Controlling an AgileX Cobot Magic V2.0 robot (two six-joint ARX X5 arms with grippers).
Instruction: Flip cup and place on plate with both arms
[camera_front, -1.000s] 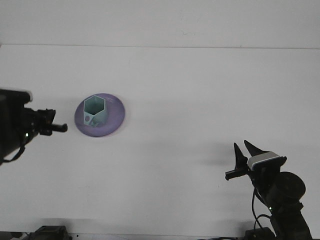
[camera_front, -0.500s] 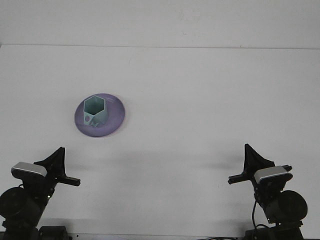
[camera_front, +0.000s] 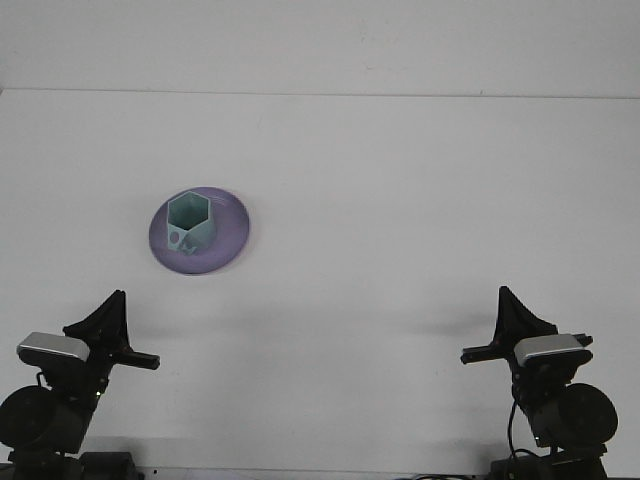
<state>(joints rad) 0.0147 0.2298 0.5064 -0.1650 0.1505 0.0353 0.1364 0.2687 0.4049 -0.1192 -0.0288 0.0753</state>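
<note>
Teal cup (camera_front: 188, 221) upright on purple plate (camera_front: 232, 233), well apart from both tools.

1. You've got a plain white table (camera_front: 400, 200) filling the whole view, back edge visible near the top.
2. Only one thing lies directly on it: the purple plate (camera_front: 232, 232), left of centre.
3. The plate carries a teal hexagonal cup (camera_front: 189, 220), mouth up.
</note>
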